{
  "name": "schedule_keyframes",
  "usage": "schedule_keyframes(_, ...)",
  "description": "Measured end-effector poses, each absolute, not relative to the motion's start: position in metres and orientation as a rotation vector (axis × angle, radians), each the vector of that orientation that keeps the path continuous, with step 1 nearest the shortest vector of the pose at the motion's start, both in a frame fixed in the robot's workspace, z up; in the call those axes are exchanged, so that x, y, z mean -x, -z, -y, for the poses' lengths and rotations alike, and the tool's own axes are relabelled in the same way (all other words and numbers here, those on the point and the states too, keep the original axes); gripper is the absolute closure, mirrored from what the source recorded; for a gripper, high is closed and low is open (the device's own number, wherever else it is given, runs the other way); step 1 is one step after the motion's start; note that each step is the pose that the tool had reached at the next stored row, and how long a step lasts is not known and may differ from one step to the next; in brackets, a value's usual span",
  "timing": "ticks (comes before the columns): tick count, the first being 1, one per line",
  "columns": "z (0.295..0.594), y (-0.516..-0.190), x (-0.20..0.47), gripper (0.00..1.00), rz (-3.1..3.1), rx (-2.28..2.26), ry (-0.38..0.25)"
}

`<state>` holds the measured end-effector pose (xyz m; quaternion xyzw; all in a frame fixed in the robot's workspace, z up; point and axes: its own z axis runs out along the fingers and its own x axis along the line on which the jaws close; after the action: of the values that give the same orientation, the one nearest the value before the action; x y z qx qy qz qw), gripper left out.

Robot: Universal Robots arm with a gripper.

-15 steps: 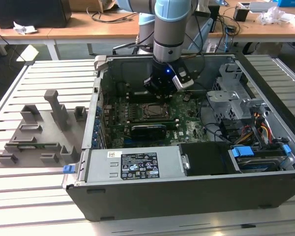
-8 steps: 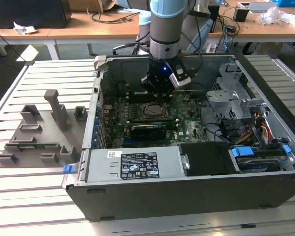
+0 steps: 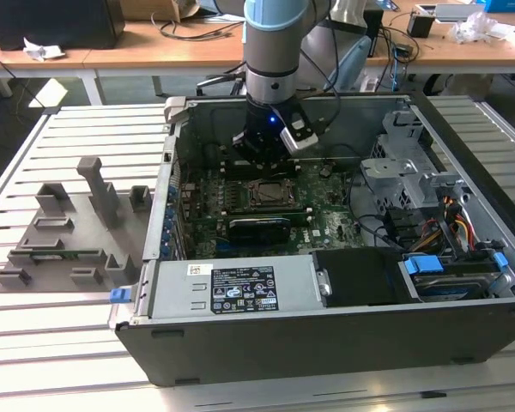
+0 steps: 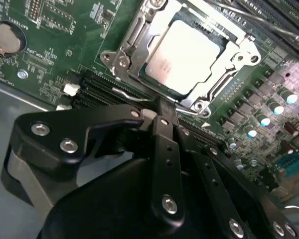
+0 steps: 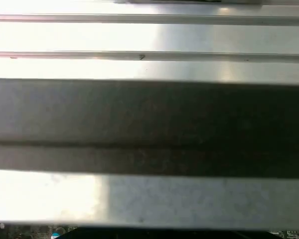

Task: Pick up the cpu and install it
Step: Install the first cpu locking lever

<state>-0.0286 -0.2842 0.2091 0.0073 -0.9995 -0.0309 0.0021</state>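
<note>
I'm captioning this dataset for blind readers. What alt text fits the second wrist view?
A silver-topped cpu sits inside the metal-framed socket on a green motherboard. The arm's black claw is in the foreground, just short of the socket and not touching the cpu, with dark memory slots between them.

- Open computer case (image 3: 343, 343) on a slatted metal surface (image 3: 60, 343), green motherboard (image 3: 326, 225) inside.
- Dark socket frame (image 3: 266, 194) mid-board (metal edges catching light).
- Grey fixture tray (image 3: 69, 236) with upright posts, just beside the case toward the exterior view's left.
- Wooden desk (image 3: 146, 50) behind, cables strewn.
</note>
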Motion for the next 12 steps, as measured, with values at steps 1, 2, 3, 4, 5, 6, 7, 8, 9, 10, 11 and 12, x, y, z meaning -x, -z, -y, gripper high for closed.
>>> schedule_keyframes(1,0.284,-0.209,0.028,0.89,3.136,-0.026,0.097)
schedule_keyframes(2,0.283,-0.209,0.027,0.89,3.136,-0.029,0.097)
schedule_keyframes(3,0.282,-0.209,0.027,0.89,3.135,-0.031,0.097)
schedule_keyframes(4,0.282,-0.209,0.026,0.89,3.135,-0.034,0.097)
schedule_keyframes(5,0.281,-0.209,0.025,0.89,3.135,-0.037,0.097)
schedule_keyframes(6,0.281,-0.209,0.024,0.89,3.135,-0.041,0.097)
schedule_keyframes(7,0.281,-0.209,0.023,0.89,3.135,-0.044,0.097)
schedule_keyframes(8,0.281,-0.209,0.021,0.89,3.134,-0.049,0.097)
schedule_keyframes(9,0.281,-0.209,0.02,0.89,3.133,-0.052,0.097)
schedule_keyframes(10,0.281,-0.209,0.019,0.89,3.133,-0.055,0.097)
schedule_keyframes(11,0.281,-0.209,0.017,0.89,3.132,-0.059,0.097)
schedule_keyframes(12,0.28,-0.209,0.016,0.89,3.132,-0.062,0.097)
